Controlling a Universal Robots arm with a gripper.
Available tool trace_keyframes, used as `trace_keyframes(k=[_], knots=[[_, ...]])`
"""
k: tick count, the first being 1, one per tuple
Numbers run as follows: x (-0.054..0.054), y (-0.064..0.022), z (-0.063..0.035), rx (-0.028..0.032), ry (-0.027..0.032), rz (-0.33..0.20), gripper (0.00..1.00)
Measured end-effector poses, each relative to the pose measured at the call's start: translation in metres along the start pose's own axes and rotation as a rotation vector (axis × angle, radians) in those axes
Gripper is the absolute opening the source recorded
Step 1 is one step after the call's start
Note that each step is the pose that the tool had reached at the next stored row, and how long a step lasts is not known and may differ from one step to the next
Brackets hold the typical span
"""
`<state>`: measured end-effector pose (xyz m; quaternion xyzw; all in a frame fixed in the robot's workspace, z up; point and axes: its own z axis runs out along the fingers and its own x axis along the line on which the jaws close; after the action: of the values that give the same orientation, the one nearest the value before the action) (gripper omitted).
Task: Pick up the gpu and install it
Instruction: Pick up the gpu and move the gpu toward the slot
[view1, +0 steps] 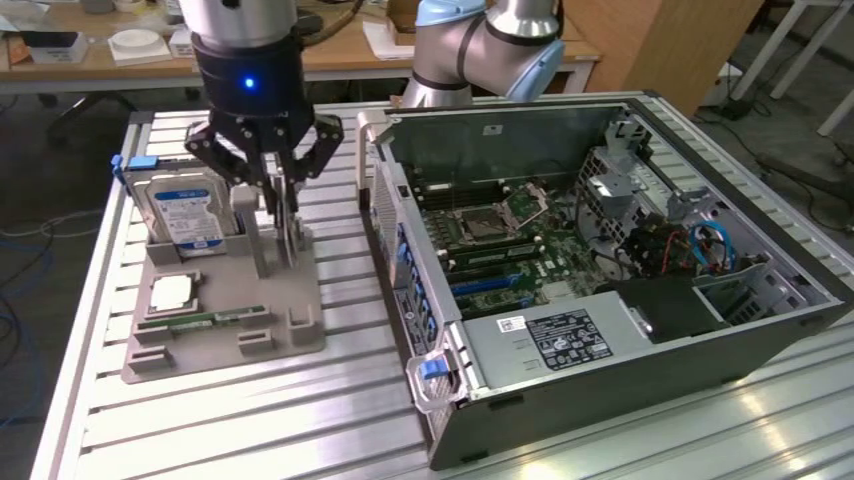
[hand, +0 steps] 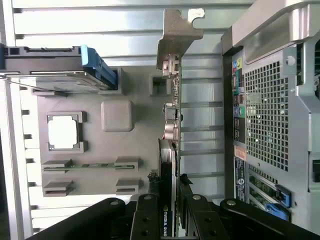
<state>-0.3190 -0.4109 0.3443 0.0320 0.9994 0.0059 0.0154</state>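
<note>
The gpu (hand: 169, 145) hangs on edge over the grey parts holder (hand: 100, 147), its silvery end bracket (hand: 177, 32) at the far end and its black, labelled edge between my fingers. My gripper (hand: 169, 202) holds it from above, one finger on each face, shut on the card. In the exterior view the gripper (view1: 278, 205) hangs over the holder (view1: 227, 350) with the gpu (view1: 276, 228) in its fingers. The open computer case (view1: 601, 260) lies to the exterior view's right, its motherboard (view1: 507, 240) exposed.
The holder still carries a silver hard drive (view1: 187, 210) with a blue label, a square processor (view1: 174, 292) and a green memory stick (view1: 200, 322). The case's rear panel (hand: 270, 110) is close beside the holder. The arm's base (view1: 467, 50) stands behind the case.
</note>
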Motion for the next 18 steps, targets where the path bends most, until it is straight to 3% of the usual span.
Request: trace_keyframes(k=[18], knots=[[-0.003, 0.001, -0.0818, -0.0052, 0.0003, 0.0, 0.25]])
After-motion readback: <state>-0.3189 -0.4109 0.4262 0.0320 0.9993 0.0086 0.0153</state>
